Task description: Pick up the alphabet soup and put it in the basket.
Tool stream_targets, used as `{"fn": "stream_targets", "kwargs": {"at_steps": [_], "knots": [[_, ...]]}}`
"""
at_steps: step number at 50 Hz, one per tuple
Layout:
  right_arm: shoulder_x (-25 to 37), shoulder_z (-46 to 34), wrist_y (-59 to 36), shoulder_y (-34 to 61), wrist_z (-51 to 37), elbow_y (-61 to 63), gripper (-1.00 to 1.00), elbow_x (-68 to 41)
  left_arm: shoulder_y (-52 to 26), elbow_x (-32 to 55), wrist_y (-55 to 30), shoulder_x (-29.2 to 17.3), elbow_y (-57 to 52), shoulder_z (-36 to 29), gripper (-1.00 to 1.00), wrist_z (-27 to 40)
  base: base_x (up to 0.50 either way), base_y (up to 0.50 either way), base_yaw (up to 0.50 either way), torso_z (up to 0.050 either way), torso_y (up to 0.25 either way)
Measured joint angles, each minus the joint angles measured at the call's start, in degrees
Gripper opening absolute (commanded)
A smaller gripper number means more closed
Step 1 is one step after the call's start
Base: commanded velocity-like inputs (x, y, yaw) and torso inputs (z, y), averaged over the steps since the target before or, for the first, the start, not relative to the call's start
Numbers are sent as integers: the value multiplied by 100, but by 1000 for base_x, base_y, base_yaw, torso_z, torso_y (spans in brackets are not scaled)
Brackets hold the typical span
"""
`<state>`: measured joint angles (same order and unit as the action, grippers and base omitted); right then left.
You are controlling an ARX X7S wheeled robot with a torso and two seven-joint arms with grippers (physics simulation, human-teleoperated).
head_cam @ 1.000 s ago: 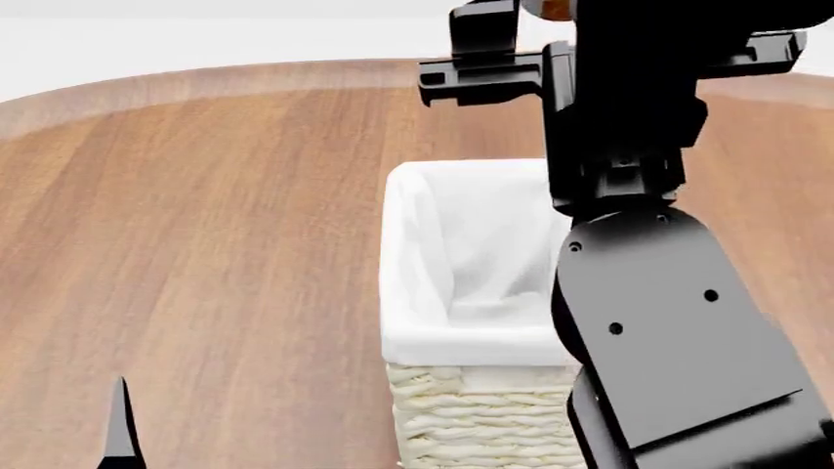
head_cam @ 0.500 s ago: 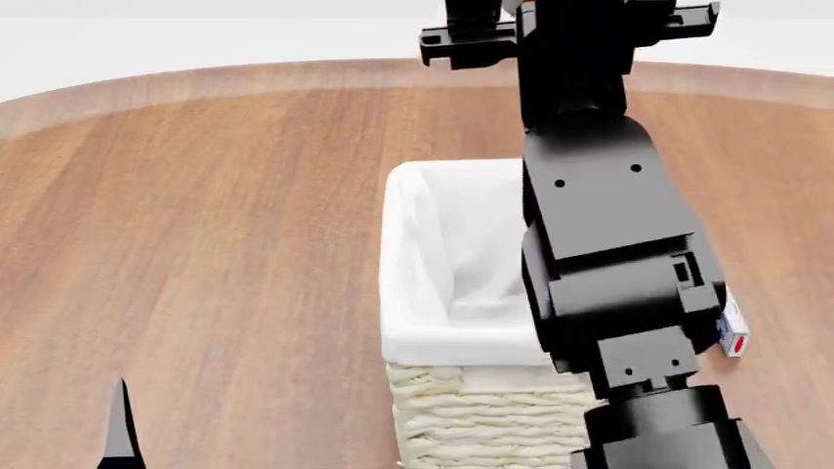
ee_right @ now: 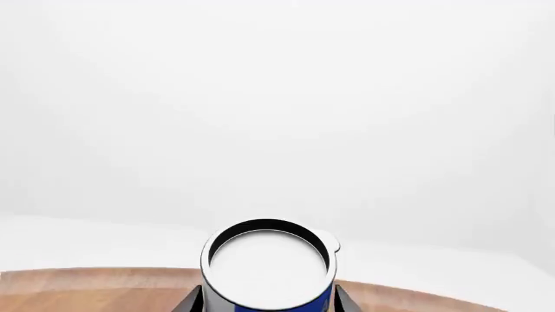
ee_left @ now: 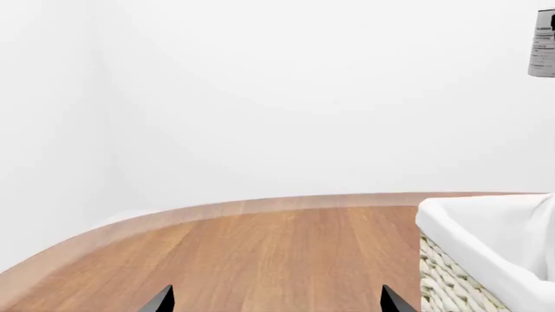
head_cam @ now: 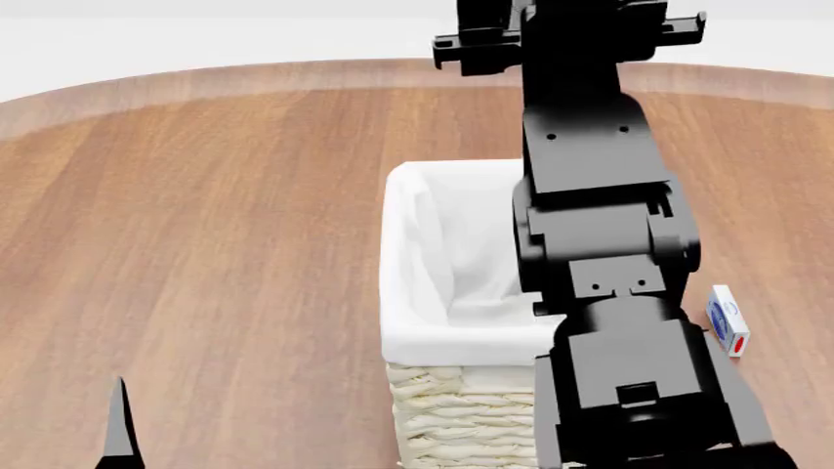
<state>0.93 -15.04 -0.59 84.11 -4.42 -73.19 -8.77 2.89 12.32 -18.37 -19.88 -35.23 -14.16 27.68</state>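
The alphabet soup (ee_right: 269,265), seen from above its white top with a strip of blue label at the side, sits between the fingers of my right gripper (ee_right: 267,303), which is shut on it. The can is held high above the table. In the head view the right arm (head_cam: 593,244) rises over the basket's right side and hides the can. The basket (head_cam: 414,256), cream wicker with a white liner, stands mid-table, and its corner also shows in the left wrist view (ee_left: 472,224). My left gripper (ee_left: 277,303) is open and empty, low over the wood left of the basket.
A small white, blue and red box (head_cam: 728,320) lies on the wooden table (head_cam: 195,215) right of the basket. The table's curved far edge (head_cam: 261,76) runs behind. Part of a grey-labelled can (ee_left: 542,45) shows high in the left wrist view.
My right arm has swung further over the basket and straightened, uncovering the small box at the right. The left gripper has not moved.
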Motion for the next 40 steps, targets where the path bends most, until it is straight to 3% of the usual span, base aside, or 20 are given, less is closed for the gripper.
{"fn": "stream_targets", "kwargs": {"at_steps": [40], "knots": [[-76, 491, -2232, 216, 554, -181, -100, 367, -48, 97, 12, -36, 69, -55, 100, 19, 0, 0, 0, 0, 1]]}}
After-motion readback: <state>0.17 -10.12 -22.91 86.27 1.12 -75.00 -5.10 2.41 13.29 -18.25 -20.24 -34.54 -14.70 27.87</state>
